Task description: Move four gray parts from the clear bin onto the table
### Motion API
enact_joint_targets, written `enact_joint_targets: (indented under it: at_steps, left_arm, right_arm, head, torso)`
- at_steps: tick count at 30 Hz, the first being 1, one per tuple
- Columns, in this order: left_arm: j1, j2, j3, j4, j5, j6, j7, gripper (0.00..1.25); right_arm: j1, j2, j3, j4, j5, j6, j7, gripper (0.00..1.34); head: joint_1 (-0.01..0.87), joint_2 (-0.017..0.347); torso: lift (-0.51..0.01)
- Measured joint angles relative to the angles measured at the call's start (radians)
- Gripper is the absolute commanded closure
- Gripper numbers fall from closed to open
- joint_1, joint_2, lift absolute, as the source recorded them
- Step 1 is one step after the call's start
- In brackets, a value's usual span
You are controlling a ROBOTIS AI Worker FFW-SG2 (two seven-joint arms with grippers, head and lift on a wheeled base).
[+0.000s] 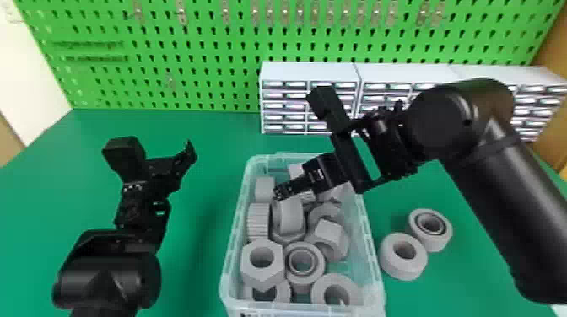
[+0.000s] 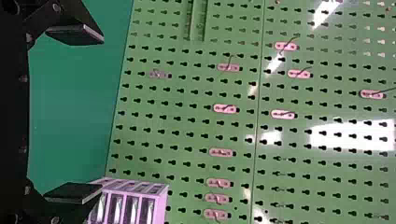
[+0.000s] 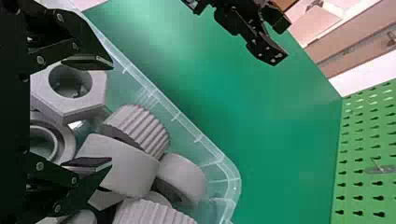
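Two thick gray rings (image 1: 400, 269) rest rightward of the wide-spread right gripper (image 1: 280, 192); beneath it, the clear plastic bin (image 1: 377, 269). Left gripper (image 1: 159, 152): wide.

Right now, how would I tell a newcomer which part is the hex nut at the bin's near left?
On the green table, find the clear bin and look toward its near left corner, in front of the ribbed part. The gray hex nut there is six-sided, unlike the round ring on its right.
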Motion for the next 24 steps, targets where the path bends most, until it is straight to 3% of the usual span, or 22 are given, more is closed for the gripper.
enact_joint_targets:
  at_steps: [24]
  left_arm:
    - [-0.005,0.000,0.002,0.000,-0.011,0.002,0.000,0.16]
  right_arm:
    - [-0.044,-0.019,0.118,0.084,-0.093,0.067,0.000,0.52]
  head:
    - [0.693,0.072]
  torso:
    - [-0.052]
